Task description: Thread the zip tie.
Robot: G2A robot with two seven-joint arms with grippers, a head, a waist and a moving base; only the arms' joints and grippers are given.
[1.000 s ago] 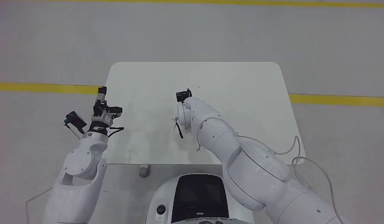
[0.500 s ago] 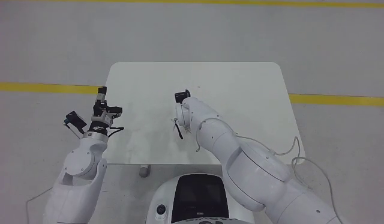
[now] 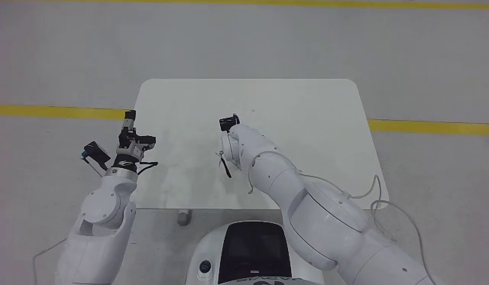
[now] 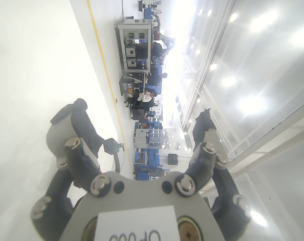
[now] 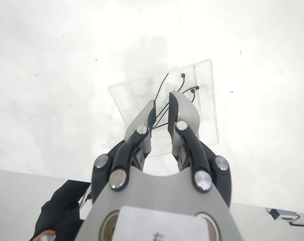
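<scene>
Right arm (image 3: 256, 155) drifting left over the surface (image 3: 306, 109)

From my station, the top view shows the right arm has shifted a little toward the left side of the surface over the last second, in two small steps. The dark block at its wrist (image 3: 228, 122) now sits slightly farther left than before, and the right tool (image 5: 162, 99) has gone with it.

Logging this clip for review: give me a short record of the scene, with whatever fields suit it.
table: white, holds the tray
tray: clear, lying flat
zip ties: black, several, loose in the tray
right tool: open, narrow gap, pointing down over the zip ties; contact unclear
left tool: wide open, empty, by the table's edge
threading: not yet begun
</scene>
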